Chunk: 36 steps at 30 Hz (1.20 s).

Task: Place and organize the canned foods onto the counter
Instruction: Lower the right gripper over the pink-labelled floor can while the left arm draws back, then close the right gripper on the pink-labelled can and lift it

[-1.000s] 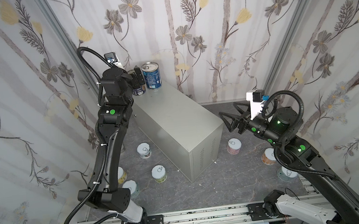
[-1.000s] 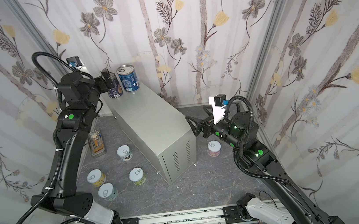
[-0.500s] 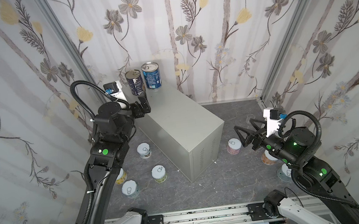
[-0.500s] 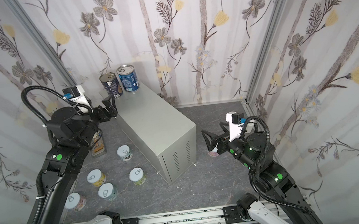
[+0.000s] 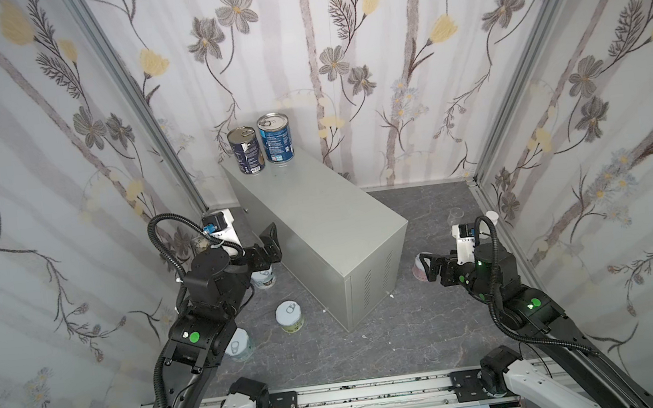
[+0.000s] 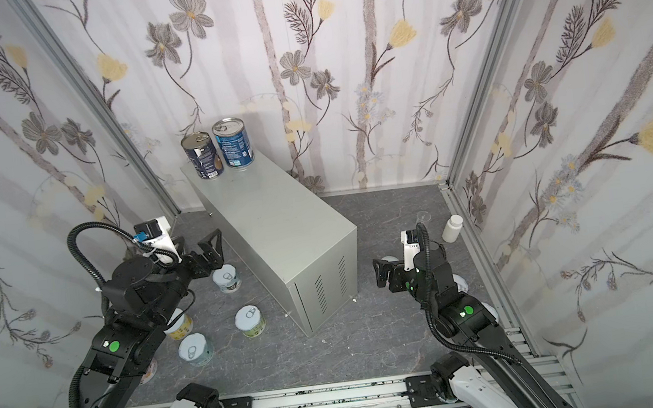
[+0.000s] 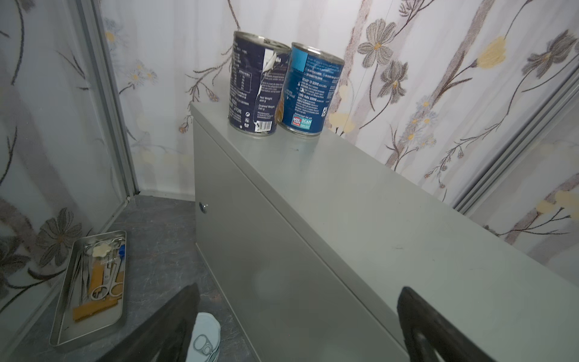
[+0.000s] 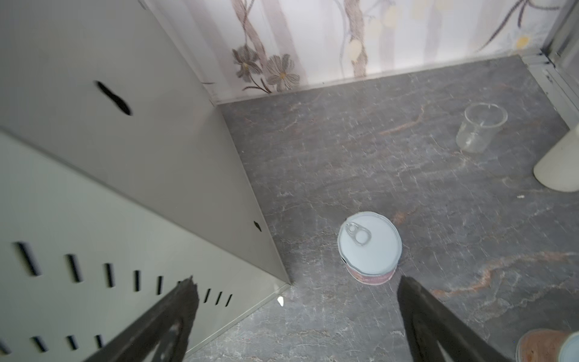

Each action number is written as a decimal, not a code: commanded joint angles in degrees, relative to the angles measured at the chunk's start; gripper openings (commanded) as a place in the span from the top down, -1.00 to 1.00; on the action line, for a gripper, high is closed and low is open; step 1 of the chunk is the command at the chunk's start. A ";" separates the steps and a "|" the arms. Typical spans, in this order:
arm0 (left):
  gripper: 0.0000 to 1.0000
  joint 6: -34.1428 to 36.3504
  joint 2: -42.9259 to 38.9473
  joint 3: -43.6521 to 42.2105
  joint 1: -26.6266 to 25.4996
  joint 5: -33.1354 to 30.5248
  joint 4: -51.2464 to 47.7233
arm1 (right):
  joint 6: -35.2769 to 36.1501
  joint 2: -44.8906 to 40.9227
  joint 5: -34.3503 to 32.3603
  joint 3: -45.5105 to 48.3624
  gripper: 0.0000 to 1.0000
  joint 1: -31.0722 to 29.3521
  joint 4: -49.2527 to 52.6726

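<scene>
Two tall dark blue cans [image 5: 246,150] [image 5: 275,137] stand side by side at the far end of the grey counter [image 5: 317,214], also in the left wrist view [image 7: 255,84] [image 7: 310,91]. My left gripper [image 5: 265,249] hangs open and empty beside the counter's left long side, above a short pale-lidded can [image 7: 205,335]. More short cans [image 6: 250,321] [image 6: 196,351] [image 6: 180,326] sit on the floor left of the counter. My right gripper [image 8: 296,283] is open and empty, low near the counter's vented end, just short of a pink-labelled can [image 8: 369,247].
A clear glass cup [image 8: 481,127] and a white pill bottle [image 6: 452,228] stand by the right wall. A metal tray of tools [image 7: 91,282] lies on the floor at the left wall. Another short can [image 8: 545,344] sits near the right arm. Floral walls enclose three sides.
My left gripper has drawn back from the far end of the counter and dropped low, leaving a dark blue can standing beside the other. My right arm has pulled back and lowered towards the pink can.
</scene>
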<state>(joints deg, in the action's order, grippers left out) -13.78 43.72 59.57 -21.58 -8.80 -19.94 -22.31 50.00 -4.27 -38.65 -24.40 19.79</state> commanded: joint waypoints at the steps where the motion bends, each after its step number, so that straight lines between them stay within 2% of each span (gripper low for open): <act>1: -1.00 -2.93 -1.63 -3.91 -0.33 0.80 0.08 | -2.10 2.18 0.20 2.31 -0.99 1.56 -5.14; 12: -1.00 -6.56 -2.88 -15.92 -0.83 -1.07 2.17 | -2.48 14.96 0.09 5.56 -0.99 5.67 -13.71; 16: -1.00 -7.82 -1.69 -18.73 -0.92 0.97 4.72 | -1.66 21.46 -0.92 3.74 -0.99 6.30 -14.40; 25: -1.00 -9.12 0.60 -22.47 -0.92 1.84 8.63 | -0.84 35.64 -1.55 -0.70 -0.99 6.77 -17.50; 36: -1.00 -10.63 2.07 -23.97 -1.11 4.53 10.65 | 0.37 45.33 -3.40 -2.38 -0.99 6.81 -18.02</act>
<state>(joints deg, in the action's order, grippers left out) -22.98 45.87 35.88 -22.57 -5.67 -11.86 -22.35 93.71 -6.46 -40.56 -17.58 4.51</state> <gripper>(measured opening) 0.996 0.996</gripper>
